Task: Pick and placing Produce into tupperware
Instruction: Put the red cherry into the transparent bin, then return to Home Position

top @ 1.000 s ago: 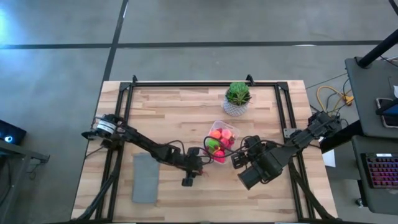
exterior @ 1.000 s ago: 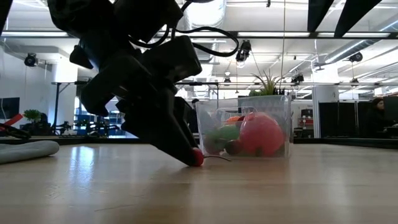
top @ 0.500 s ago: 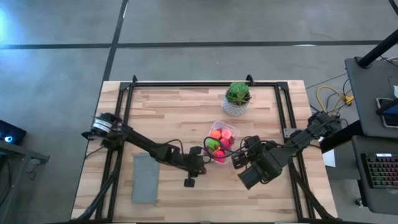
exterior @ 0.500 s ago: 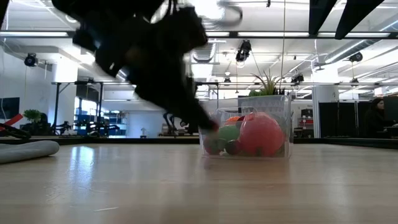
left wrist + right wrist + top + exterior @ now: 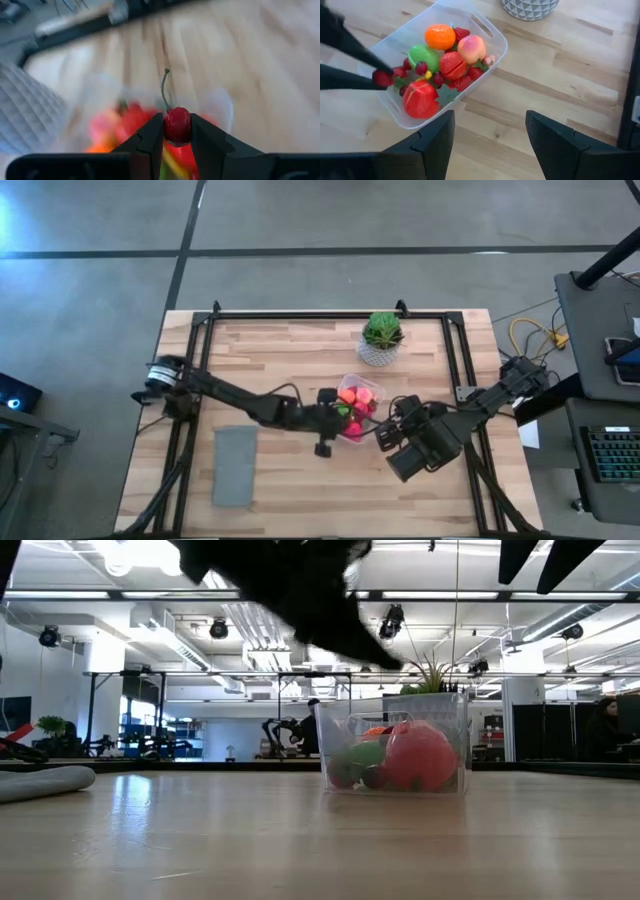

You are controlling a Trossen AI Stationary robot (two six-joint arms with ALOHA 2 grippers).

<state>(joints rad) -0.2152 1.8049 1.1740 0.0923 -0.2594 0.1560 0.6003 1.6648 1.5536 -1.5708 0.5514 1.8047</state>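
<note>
The left gripper is clamped on a small red cherry, its stem standing up, carried over the near rim of the clear tupperware. The tub already holds an orange ball, a green piece, a peach and several red berries.

Risk: the pinch on the cherry is narrow. A release short of the rim would likely send it rolling across the wooden table, and a low approach could nudge the light tub.

The right gripper waits beside the tub, fingers apart, holding nothing.

A second ago the left gripper was down at the tabletop closing on the cherry; it has since lifted and moved to the tub.
</note>
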